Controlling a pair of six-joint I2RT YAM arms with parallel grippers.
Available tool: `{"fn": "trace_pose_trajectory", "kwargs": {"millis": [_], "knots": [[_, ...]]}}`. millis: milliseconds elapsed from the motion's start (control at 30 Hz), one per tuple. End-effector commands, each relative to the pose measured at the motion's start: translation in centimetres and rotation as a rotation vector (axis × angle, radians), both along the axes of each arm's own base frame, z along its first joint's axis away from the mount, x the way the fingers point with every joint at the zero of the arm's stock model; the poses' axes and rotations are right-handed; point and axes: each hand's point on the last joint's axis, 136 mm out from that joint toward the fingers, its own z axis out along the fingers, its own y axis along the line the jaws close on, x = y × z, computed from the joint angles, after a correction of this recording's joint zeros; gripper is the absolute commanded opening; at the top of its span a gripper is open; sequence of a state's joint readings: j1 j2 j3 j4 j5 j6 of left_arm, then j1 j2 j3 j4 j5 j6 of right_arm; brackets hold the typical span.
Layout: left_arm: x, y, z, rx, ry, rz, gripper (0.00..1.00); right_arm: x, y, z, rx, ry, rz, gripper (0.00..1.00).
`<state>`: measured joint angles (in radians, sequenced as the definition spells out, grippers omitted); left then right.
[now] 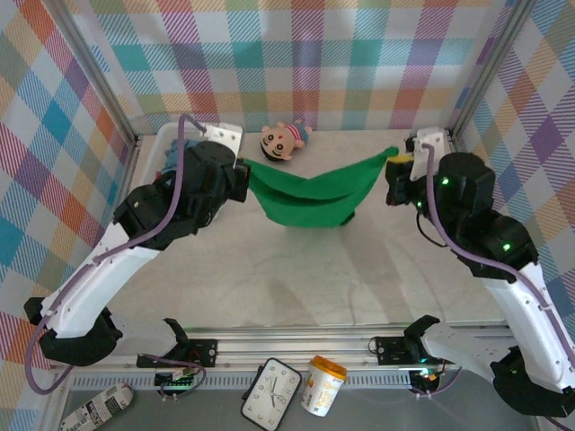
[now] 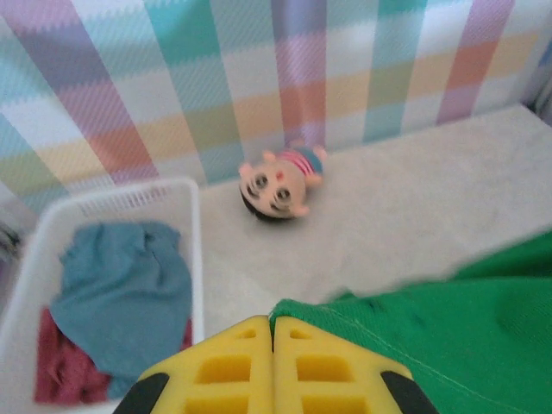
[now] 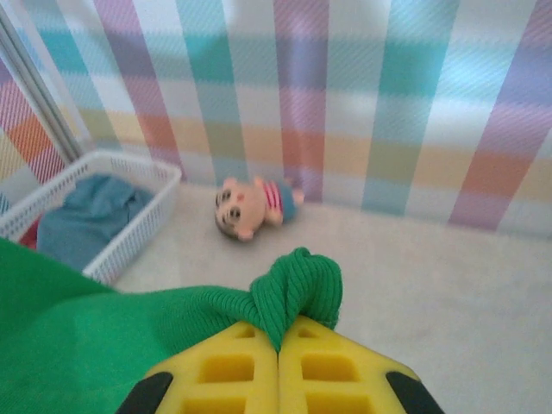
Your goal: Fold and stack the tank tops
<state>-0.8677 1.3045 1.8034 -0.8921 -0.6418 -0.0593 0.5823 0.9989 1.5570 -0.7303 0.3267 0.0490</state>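
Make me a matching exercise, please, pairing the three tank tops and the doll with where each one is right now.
Things:
1. green tank top
2. blue-grey tank top
3. dark red tank top
4. doll

Places:
A. lying loose on the table
B. in the basket, under another top
C. slung between the left claw and the right claw
D. in the basket, on top

Pairs: 1-C, 2-D, 3-B, 4-A.

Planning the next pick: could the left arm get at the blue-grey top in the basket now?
Probably not yet: the left claw is shut on the green top, though the blue-grey top lies uncovered in the basket nearby.
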Motion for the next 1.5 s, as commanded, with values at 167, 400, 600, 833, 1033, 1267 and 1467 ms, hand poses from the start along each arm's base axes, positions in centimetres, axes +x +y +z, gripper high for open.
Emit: {"fn": "trace_pose_trajectory", "kwargs": {"millis": [167, 400, 600, 833, 1033, 1267, 1467], "knots": [[9.4, -2.1, 4.2, 0.047, -0.17, 0.074, 0.0, 7.1, -2.4, 4.5, -0.072, -0.146, -0.094, 0.0], [17.2, -6.2, 5.1, 0.031, -0.226, 0.048, 0.0, 14.0, -6.3, 3.7, 0.047, -0.069, -0.132, 0.0], [21.5, -8.0, 7.2, -0.011, -0.351, 0.044, 0.0, 15.5, -9.9, 6.5, 0.138, -0.057, -0.173, 0.0], [21.9, -9.0, 6.8, -0.037, -0.339, -0.024, 0.0, 11.3, -7.7, 4.0, 0.261, 0.156, -0.078, 0.0], [19.2, -10.1, -5.2, -0.001, 0.099, -0.122, 0.0, 4.2, -4.4, -8.5, 0.345, 0.538, -0.027, 0.0], [12.8, -5.5, -22.8, -0.024, 0.402, 0.023, 0.0, -5.0, 2.2, -27.5, 0.411, 0.966, -0.004, 0.0], [7.3, 0.5, -31.1, 0.041, 0.554, 0.249, 0.0, -9.2, 5.2, -36.0, 0.294, 1.162, 0.042, 0.0]]}}
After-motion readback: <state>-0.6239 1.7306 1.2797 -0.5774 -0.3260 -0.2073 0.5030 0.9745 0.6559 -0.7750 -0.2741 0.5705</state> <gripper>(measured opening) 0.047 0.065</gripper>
